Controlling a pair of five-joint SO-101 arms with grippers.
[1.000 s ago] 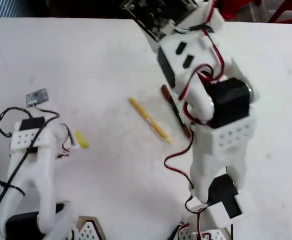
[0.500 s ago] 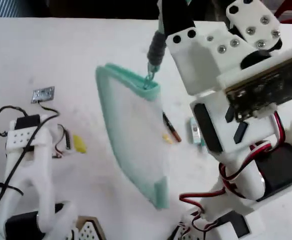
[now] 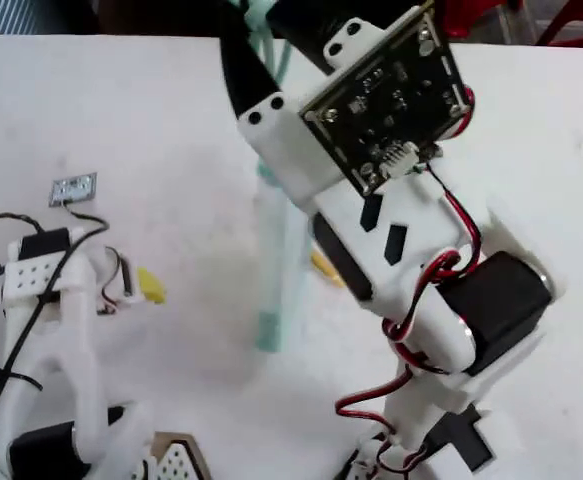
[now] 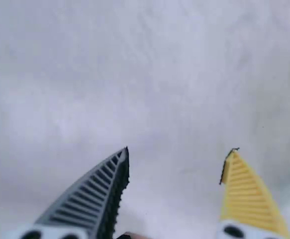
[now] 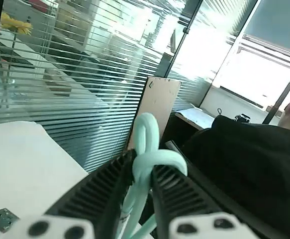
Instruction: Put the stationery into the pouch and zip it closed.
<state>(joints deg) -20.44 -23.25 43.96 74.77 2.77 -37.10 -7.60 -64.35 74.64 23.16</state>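
- Right gripper (image 5: 144, 167) is pressed onto the pouch's (image 3: 276, 270) mint loop, pinching it between both jaws
- The pouch hangs edge-on from that grip, its lower end down at the table (image 3: 151, 110) (whether it touches, I cannot tell)
- A yellow pen (image 3: 323, 268) lies just beside the pouch, mostly hidden under the right arm
- Left gripper (image 4: 177, 154) is spread, low over the table, well apart from the pouch

1. We see a whitish pouch with mint-green edging against the white tabletop (image 3: 151, 110).
2. We find the left gripper (image 4: 177, 159) two-toned: one grey ribbed finger (image 4: 102, 194), one yellow ribbed finger (image 4: 246, 194).
3. We note the right gripper (image 5: 141, 172) has black ribbed fingers (image 5: 105, 191).
4. We spot red and black wires (image 3: 451, 250) on white plastic, and a yellow pencil (image 3: 323, 267).
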